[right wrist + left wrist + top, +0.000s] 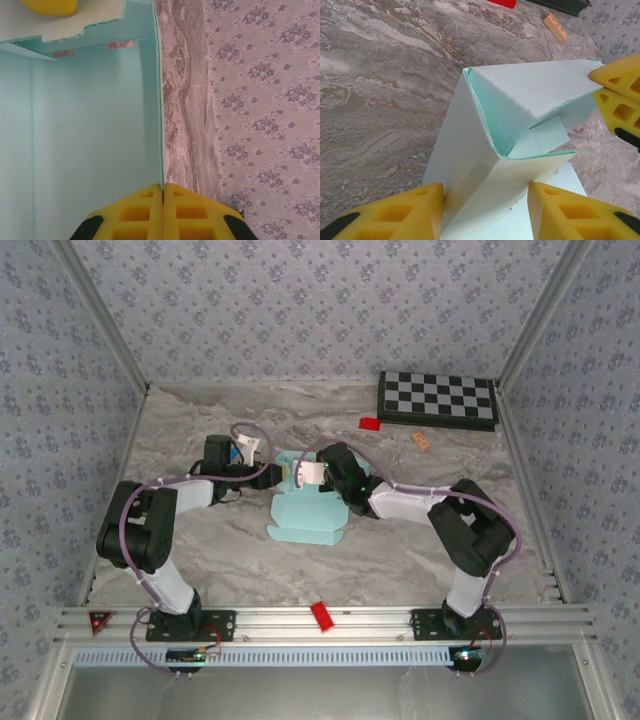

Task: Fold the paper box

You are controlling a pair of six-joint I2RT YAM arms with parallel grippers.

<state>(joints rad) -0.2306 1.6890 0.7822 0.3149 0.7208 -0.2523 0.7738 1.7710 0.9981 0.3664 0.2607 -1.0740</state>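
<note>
Nearest, top view: both arm bases on aluminium rail [400, 612] along near edge of tabletop [200, 540], red block [322, 616] lying on rail between them. Paper box [305, 518] mid-tabletop, pale blue, partly folded, far side raised. Left gripper [270, 474] and right gripper [300, 472] meeting at that raised far side. Checkerboard [437, 400] at far right corner; small red piece [371, 423] and wooden block [421, 441] just in front of it, well apart from box.

Left wrist: left gripper [485, 212] with jaws apart, astride folded corner of paper box [520, 95], card touching both yellow fingers [420, 210]; clamped or loose, cannot tell. Right gripper [596, 86] at right, pinching upper flap. Wooden block [554, 26] on far tabletop.

Right wrist: right gripper [163, 192] closed tight on thin edge of upright wall of paper box [90, 125], card running into seam between fingers. Left gripper's finger [50, 6] at top, on flap. Bare tabletop [187, 100] to right, patterned wall [260, 100] beyond.
</note>
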